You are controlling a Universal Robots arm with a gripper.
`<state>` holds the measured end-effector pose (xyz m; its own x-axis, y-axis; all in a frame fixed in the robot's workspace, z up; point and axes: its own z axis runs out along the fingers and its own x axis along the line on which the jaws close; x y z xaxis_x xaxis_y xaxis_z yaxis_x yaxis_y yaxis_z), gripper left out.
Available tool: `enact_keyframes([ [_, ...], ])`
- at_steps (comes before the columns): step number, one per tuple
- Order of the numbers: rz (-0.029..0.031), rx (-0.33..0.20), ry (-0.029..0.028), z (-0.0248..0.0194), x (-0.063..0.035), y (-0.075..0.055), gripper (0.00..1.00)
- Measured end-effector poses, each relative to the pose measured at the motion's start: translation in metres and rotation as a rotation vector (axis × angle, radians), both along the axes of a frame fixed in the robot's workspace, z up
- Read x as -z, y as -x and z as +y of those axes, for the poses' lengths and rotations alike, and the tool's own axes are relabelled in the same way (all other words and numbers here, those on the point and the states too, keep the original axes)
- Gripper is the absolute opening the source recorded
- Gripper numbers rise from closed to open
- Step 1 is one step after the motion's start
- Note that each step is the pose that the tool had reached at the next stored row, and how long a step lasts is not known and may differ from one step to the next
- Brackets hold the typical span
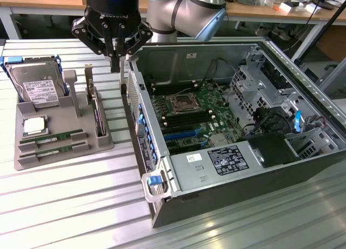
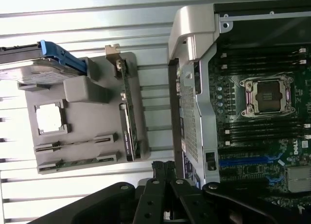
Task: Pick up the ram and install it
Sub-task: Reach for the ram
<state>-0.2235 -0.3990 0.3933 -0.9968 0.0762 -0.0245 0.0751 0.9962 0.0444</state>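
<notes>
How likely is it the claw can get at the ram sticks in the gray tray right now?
Probably yes. The ram sticks lie uncovered in slots of the gray tray. The claw hangs shut and empty beside the tray, and the upright expansion card stands next to them, not over them.
</notes>
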Motion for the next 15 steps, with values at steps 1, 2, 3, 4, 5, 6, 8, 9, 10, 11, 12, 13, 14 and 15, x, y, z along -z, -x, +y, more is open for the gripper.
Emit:
enact_keyframes([
  [1,0.0000,0.000,0.0000,0.0000,0.0000,0.0004,0.10],
  [2,0.0000,0.000,0.0000,0.0000,0.0000,0.0011,0.10],
  [3,0.0000,0.000,0.0000,0.0000,0.0000,0.0024,0.10],
  [4,0.0000,0.000,0.0000,0.0000,0.0000,0.0035,0.10],
  [5,0.0000,0.000,0.0000,0.0000,0.0000,0.0040,0.10],
  [6,0.0001,0.000,0.0000,0.0000,0.0000,0.0045,0.10],
  [8,0.0000,0.000,0.0000,0.0000,0.0000,0.0054,0.10],
  [9,0.0001,0.000,0.0000,0.0000,0.0000,0.0062,0.10],
  [10,0.0000,0.000,0.0000,0.0000,0.0000,0.0068,0.10],
  [11,0.0000,0.000,0.0000,0.0000,0.0000,0.0074,0.10],
  [12,0.0000,0.000,0.0000,0.0000,0.0000,0.0079,0.10],
  [13,0.0000,0.000,0.0000,0.0000,0.0000,0.0086,0.10],
  [14,0.0000,0.000,0.0000,0.0000,0.0000,0.0093,0.10],
  [15,0.0000,0.000,0.0000,0.0000,0.0000,0.0099,0.10],
])
